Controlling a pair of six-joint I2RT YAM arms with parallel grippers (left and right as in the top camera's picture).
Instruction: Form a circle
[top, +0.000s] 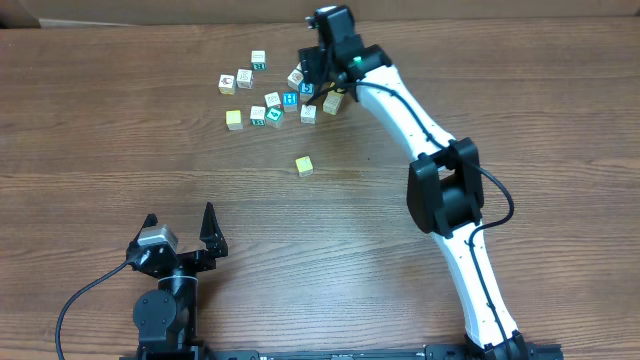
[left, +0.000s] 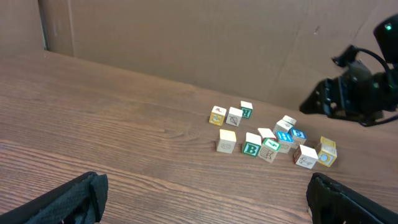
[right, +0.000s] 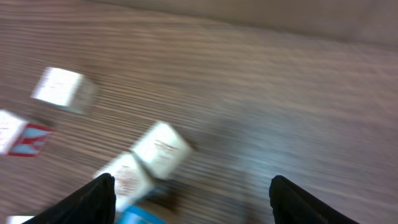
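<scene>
Jaws of the left gripper (top: 180, 216) stood spread wide at about seven o'clock on the wooden table (top: 520, 80), holding nothing. A lone yellow cube (top: 303, 165) lay by itself near the middle of the table. Further back, toward twelve o'clock, lay the bigger bunch of alphabet cubes (top: 290, 100). On its nine o'clock side, a little apart, sat the small group of four cubes (top: 244, 78): a plain yellow one (top: 233, 119) nearest, then a yellow marked one (top: 227, 83) just beside a white one with a dark mark, and a white-and-green one (top: 258, 58) farthest. The white right arm (top: 470, 260) reached in from five o'clock, its right gripper (top: 316, 78) over the bunch's three o'clock side. Its wrist view was blurred, yet the jaws showed spread, pinching nothing, with two white cubes (right: 161, 148) on the wood ahead. A cardboard wall (left: 186, 37) closed the back.
</scene>
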